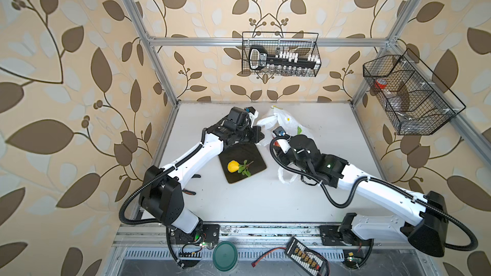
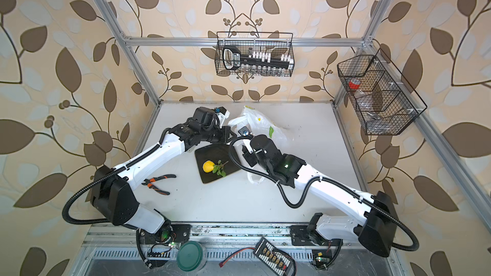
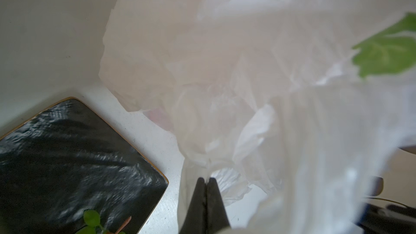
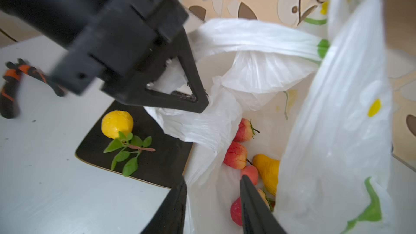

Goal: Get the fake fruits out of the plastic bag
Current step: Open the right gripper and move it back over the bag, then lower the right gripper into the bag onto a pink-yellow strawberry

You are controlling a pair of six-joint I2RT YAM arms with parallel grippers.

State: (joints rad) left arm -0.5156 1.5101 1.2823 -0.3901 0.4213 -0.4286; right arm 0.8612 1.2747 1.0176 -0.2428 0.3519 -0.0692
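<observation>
The plastic bag lies crumpled at the back middle of the table, its mouth held up. My left gripper is shut on a fold of the bag's rim. Inside the bag lie several fake fruits: red strawberries and a yellow pear-like piece. My right gripper is at the mouth with jaws apart. Nothing is between its fingers. A yellow lemon and a green leaf sprig rest on the dark tray.
Orange-handled pliers lie on the table beside the left arm. Two wire baskets hang on the back and right walls. A green lid and a connector board sit on the front rail.
</observation>
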